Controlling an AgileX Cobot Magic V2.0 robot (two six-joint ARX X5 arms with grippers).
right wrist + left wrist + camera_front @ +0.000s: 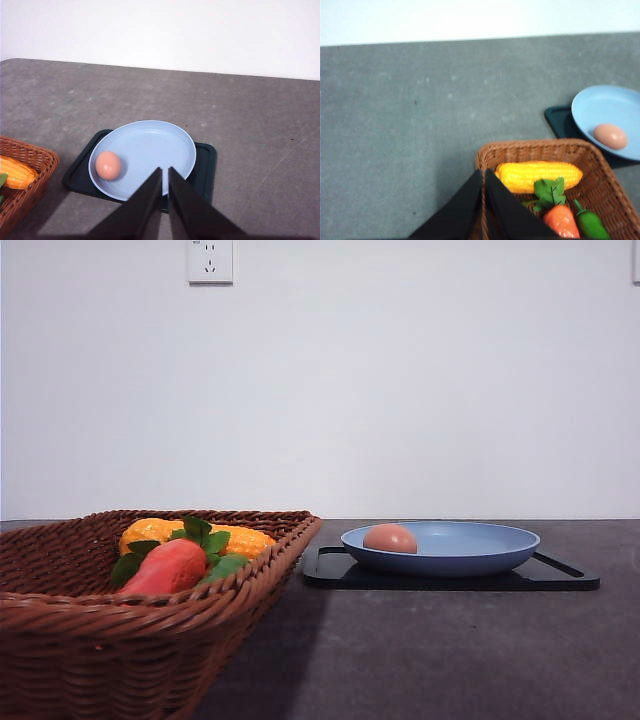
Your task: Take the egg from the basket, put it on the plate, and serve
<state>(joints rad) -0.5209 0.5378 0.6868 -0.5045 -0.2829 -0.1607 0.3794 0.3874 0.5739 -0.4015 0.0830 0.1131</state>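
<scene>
The brownish-pink egg (390, 538) (108, 165) (610, 136) lies inside the light blue plate (480, 540) (155, 145) (605, 107), toward its basket side. The plate rests on a flat black tray (560, 575) (205, 165). The woven wicker basket (60, 620) (530, 147) (37, 157) stands at the left front. My left gripper (484, 175) is shut, raised by the basket's left rim, holding nothing. In the right wrist view my right gripper (165, 172) is shut and empty, poised above the plate's near edge.
The basket holds a yellow corn cob (240, 538) (537, 176), a red-orange leafy vegetable (165, 568) (560, 220) and a green pepper (590, 224). Grey tabletop (450, 660) stretches in front of and beside the tray. A white wall with a socket (210, 260) rises behind.
</scene>
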